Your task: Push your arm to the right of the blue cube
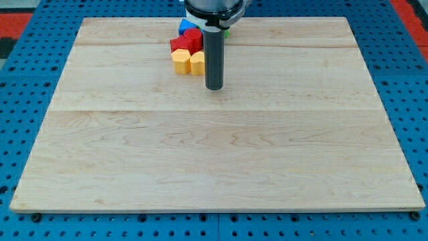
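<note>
A blue block [185, 26] sits near the view's top edge of the wooden board [214, 147], partly hidden by the arm, so its cube shape is only partly seen. Below it lie two red blocks [186, 42] and two yellow blocks [188, 61], all packed in one cluster. A bit of a green block [227, 28] shows at the right of the rod. My tip [214, 87] rests on the board just right of the yellow blocks, below and to the right of the blue block.
The board lies on a blue perforated table [27, 100]. The arm's dark round body [212, 12] hangs over the board's top edge and hides part of the cluster.
</note>
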You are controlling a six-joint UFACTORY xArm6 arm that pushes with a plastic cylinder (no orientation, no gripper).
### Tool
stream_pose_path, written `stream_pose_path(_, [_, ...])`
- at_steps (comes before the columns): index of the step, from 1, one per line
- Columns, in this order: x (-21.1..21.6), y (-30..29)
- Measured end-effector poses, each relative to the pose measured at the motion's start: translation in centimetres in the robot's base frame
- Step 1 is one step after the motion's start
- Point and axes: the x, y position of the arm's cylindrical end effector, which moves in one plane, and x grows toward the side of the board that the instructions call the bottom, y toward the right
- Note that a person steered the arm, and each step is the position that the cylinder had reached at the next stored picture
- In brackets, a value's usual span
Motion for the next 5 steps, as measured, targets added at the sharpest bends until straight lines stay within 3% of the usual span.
stream_pose_path(2, [-0.9,1.7])
stream_pose_path(3, [-6.9,5.8])
stream_pose_path(5, [-15.9,8.7])
